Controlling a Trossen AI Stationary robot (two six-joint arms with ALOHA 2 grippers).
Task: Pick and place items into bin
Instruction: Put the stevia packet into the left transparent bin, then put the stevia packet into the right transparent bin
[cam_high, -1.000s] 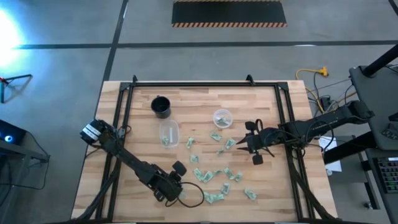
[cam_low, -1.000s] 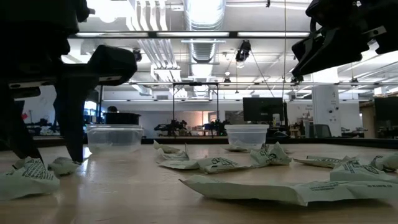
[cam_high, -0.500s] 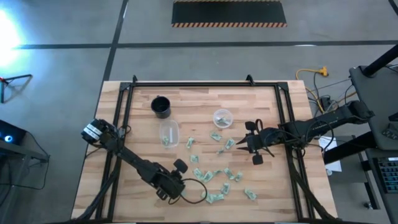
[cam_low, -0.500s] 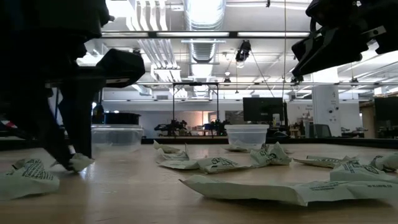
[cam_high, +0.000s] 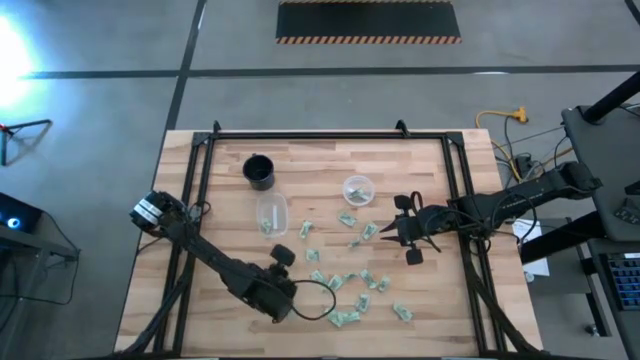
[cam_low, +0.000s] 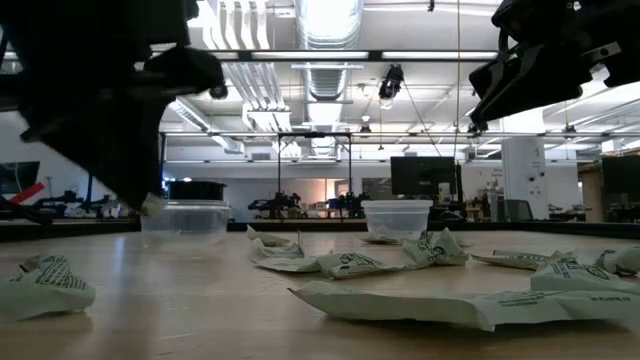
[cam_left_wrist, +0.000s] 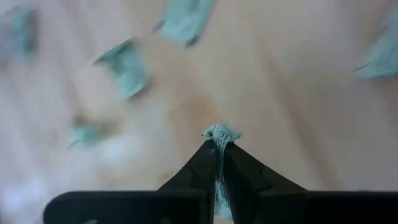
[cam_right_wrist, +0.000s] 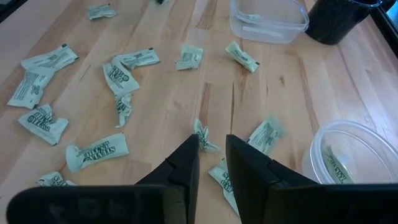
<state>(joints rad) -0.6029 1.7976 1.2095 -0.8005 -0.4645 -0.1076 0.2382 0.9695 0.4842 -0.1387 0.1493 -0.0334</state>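
Note:
Several small pale green-and-white wrinkled packets (cam_high: 345, 283) lie flat across the middle of the table. My left gripper (cam_high: 283, 262) is near the front, left of the packets, shut on one packet (cam_left_wrist: 219, 133) and raised above the wood in the low view (cam_low: 152, 205). My right gripper (cam_right_wrist: 211, 149) is mostly shut and hovers high over the packets on the right (cam_high: 392, 235); one packet (cam_right_wrist: 202, 135) lies on the table below its fingertips. Two clear bins (cam_high: 271, 213) (cam_high: 357, 189) stand farther back. My left gripper pinches a packet between its two shut fingers. The crumpled end (cam_left_wrist: 221, 132) sticks out past the fingertips, and a strip of it shows in the slit between them. The packet (cam_low: 152, 205) is lifted clear of the table at the lower end of the fingers.
A black cup (cam_high: 259, 171) stands at the far left, beyond the left clear bin. A black frame (cam_high: 205, 190) runs along the table's sides. Bare wood lies in the near left part (cam_high: 190, 310). A black cable loops beside the left arm (cam_high: 318, 300).
My left gripper stood at the table with a packet at its fingertips, then rose and tipped, carrying that packet clear of the wood toward the far side. The other packets and my right arm kept still.

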